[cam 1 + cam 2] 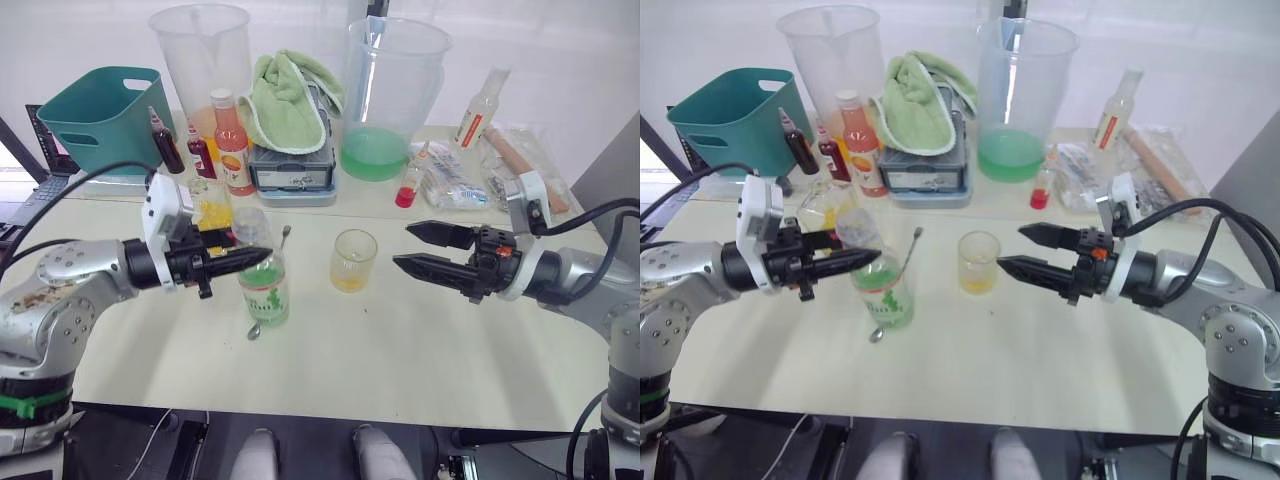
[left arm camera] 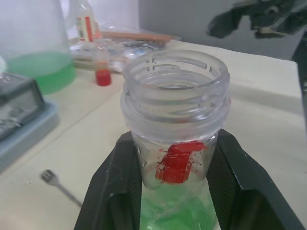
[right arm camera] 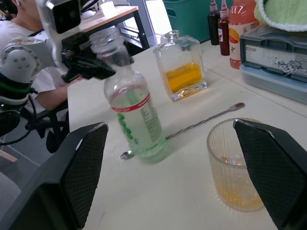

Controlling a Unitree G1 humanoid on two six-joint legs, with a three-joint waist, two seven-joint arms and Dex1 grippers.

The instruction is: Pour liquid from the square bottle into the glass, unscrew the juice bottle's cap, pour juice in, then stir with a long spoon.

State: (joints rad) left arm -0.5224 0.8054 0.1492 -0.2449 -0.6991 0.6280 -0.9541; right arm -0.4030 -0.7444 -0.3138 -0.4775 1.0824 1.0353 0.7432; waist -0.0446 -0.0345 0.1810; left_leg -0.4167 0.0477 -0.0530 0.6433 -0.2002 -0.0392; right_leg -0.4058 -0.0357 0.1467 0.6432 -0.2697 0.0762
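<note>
The juice bottle (image 1: 264,290), clear with pale green liquid and a green-and-white label, stands leaning a little on the table with its mouth open. My left gripper (image 1: 262,258) is shut on its neck. The cap is out of view. The glass (image 1: 354,260) stands to the bottle's right and holds a little yellow liquid. Right of the glass, my right gripper (image 1: 402,246) hovers open and empty, pointing at it. The square bottle (image 1: 212,210), with yellow liquid, stands behind my left gripper. The long spoon (image 3: 206,120) lies on the table behind the juice bottle.
Along the back stand a teal basket (image 1: 100,110), two big clear jugs (image 1: 200,60), one holding green liquid (image 1: 375,150), a green towel on a grey box (image 1: 290,105), an orange bottle (image 1: 232,140) and a small red-capped bottle (image 1: 405,190). A seated person (image 3: 29,28) is to the left of the table.
</note>
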